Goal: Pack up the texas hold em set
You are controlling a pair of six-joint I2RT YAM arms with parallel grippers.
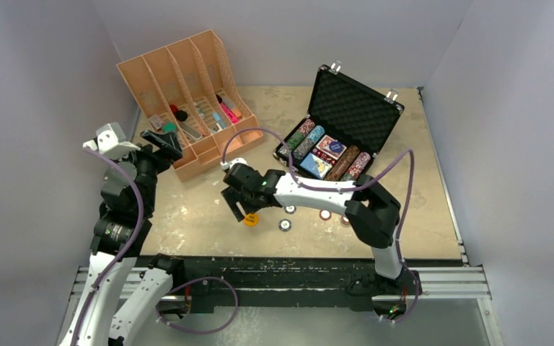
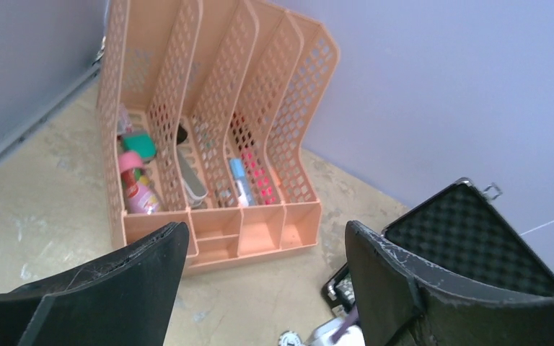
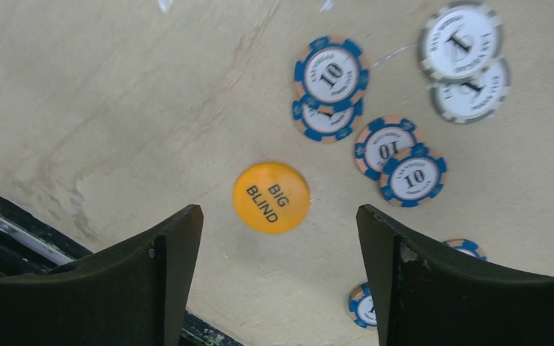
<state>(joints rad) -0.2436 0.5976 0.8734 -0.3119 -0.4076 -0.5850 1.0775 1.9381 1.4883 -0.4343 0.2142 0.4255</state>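
From above, the briefcase is lying open at the back right of the tabletop, with chip rows and card decks sitting in its tray. The right arm is reaching left across the front, its right claw hanging just over a yellow button, and a few loose chips are lying near it. The left claw is hovering beside the orange organiser.

The left wrist view is showing that claw's fingers spread apart and empty, the organiser ahead and the briefcase lid to the right.

The right wrist view is showing fingers wide apart and holding nothing. The button, marked BIG BLIND, is lying between them, apparently untouched, with blue chips and grey chips beyond it. The button pickup seems to be the step in hand. Next the claw needs lowering, closing on the button's edge, then carrying it to the briefcase.
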